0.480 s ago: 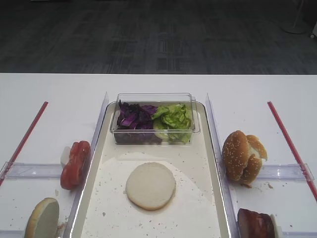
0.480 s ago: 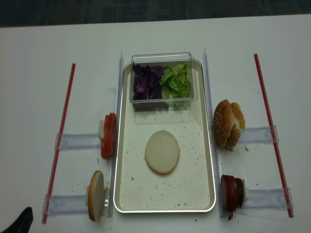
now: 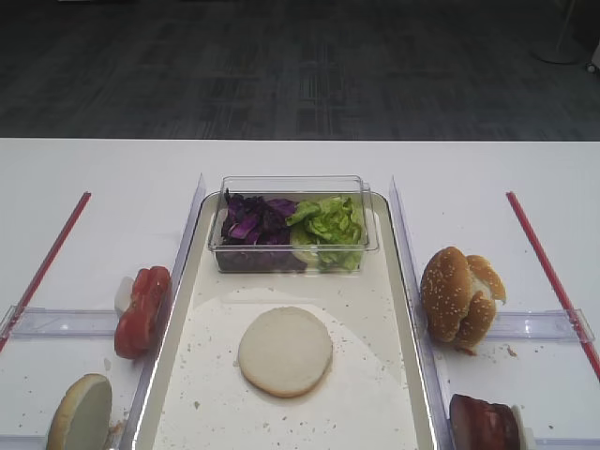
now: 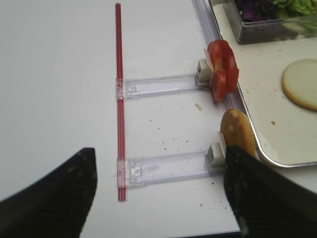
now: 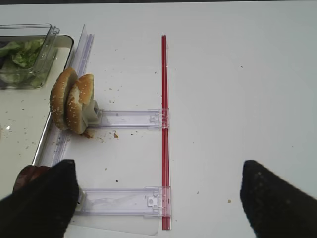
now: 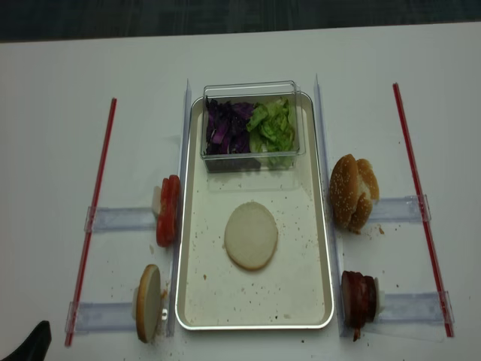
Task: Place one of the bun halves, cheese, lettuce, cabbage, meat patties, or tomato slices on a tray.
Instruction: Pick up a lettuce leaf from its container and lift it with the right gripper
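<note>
pale flat round bun half point(image 6: 251, 235) lying on the crumb-speckled cream-white tray point(image 6: 308, 301), both black grippers point(image 5: 158, 198) point(image 4: 158, 198) hovering wide open, holding nothing, sesame buns point(image 5: 73, 101) standing nearby

Glossy red tomato slices point(image 4: 222, 74) stand on edge against the cream-white tray's raised rim point(image 4: 246, 114). Pale round bun half point(image 4: 302, 83) lies flat inside. Golden-brown bun half point(image 4: 237, 132) stands beside the rim. Dark fingers point(image 4: 52, 198) spread wide above the white surface point(image 4: 59, 74).
</note>
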Tool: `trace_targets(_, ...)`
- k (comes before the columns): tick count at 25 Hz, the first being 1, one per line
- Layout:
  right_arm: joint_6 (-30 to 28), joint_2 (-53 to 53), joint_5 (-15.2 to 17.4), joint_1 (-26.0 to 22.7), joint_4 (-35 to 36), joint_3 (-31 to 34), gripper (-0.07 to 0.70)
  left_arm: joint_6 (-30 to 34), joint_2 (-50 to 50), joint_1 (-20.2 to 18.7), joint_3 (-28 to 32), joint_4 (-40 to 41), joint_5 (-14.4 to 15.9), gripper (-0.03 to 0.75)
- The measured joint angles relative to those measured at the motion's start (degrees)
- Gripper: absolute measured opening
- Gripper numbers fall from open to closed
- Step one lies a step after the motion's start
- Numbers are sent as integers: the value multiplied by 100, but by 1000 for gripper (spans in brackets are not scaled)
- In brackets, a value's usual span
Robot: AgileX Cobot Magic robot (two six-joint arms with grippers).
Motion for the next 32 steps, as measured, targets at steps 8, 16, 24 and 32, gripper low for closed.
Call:
trace_targets(8, 0, 0, 0, 0, -11, 0, 675, 0, 0, 0, 0, 0, 0, 492)
trace_targets(16, 0, 119, -137, 0, -161, -64, 675, 0, 0, 0, 0, 0, 0, 492)
trace_targets(24, 30, 1461, -1071, 0, -181, -462, 675, 0, 0, 0, 0, 0, 0, 492)
trace_targets(32, 30, 3808, -1571, 0, -101, -1526, 675, 0, 0, 0, 0, 0, 0, 492)
